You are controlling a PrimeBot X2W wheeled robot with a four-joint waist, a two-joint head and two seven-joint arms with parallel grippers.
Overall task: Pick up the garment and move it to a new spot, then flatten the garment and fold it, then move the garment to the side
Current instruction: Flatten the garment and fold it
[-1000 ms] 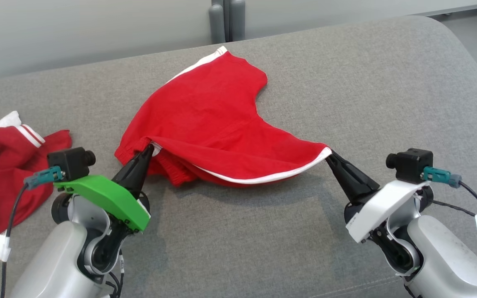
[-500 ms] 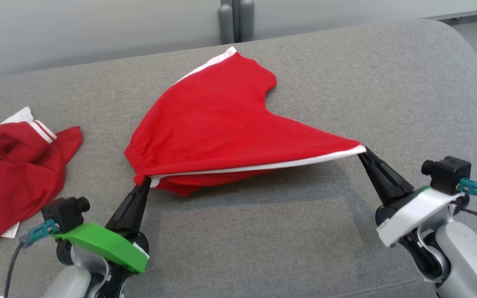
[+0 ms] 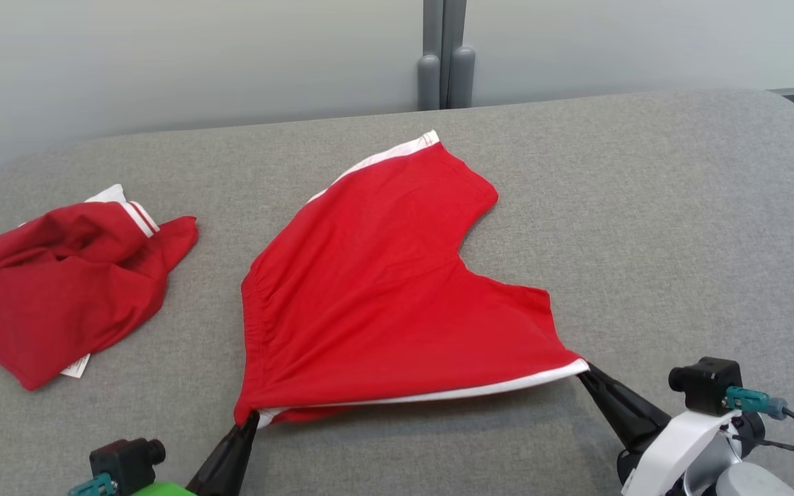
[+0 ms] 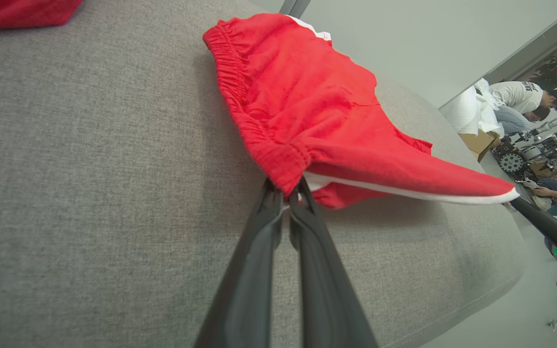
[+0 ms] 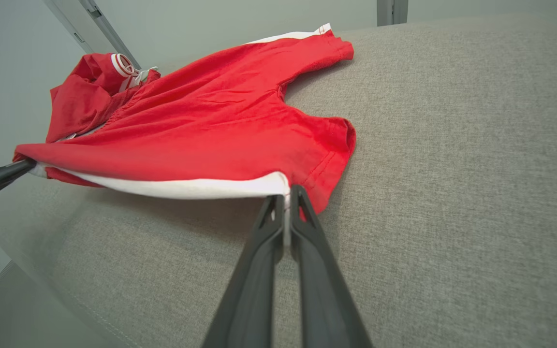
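Shorts (image 3: 383, 289) are spread mid-cushion (image 3: 679, 207), w/ the near edge held taut just above the fabric by the front edge. L gripper (image 3: 251, 417) is clamped shut on the waistband corner, R gripper (image 3: 584, 367) on the white-trimmed hem corner. A 2nd garment (image 3: 59, 289) is heaped near the left edge.

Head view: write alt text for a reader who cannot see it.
Red shorts lie stretched on a grey cushion, near corners pinched by the left fingers and right fingers. A second red garment lies crumpled at left.
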